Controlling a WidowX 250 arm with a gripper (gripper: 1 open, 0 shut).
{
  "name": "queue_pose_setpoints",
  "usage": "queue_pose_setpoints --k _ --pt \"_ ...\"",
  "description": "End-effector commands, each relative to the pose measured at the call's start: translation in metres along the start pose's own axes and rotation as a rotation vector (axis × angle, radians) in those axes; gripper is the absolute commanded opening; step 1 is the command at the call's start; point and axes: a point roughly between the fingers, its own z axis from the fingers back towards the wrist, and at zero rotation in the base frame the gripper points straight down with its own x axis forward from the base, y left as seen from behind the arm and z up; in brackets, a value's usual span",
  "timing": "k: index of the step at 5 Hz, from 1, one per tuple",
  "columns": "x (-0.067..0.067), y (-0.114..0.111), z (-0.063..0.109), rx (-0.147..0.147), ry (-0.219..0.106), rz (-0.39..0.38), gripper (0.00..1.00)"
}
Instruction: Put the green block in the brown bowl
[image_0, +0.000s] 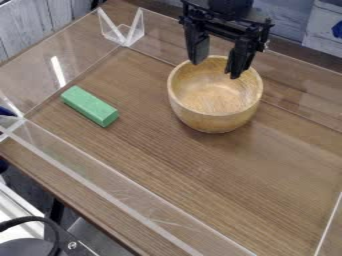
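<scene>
Table (201, 180); pincer (218, 60) top cropped

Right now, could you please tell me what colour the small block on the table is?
The block is plain green, seen best in the camera view, the only one.

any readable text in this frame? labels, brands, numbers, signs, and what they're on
None readable.
green block: plain, no markings.
brown bowl: only wood grain, no label.
gripper: black, no legible brand or number at this resolution.
table and the clear walls around it: no print or stickers visible.
</scene>
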Motion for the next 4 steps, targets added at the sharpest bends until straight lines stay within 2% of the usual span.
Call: queue_pose_setpoints --k 1,2,3,4 --pt "-0.004 0.004 -0.002 -0.001 0.01 0.012 1.0" --pt "-0.015 0.019 -0.003 -0.006 0.009 0.063 1.0" --pt "-0.032 0.038 -0.004 -0.013 -0.007 0.118 1.0" --pt "-0.047 0.074 -0.002 -0.024 -0.029 0.24 1.0"
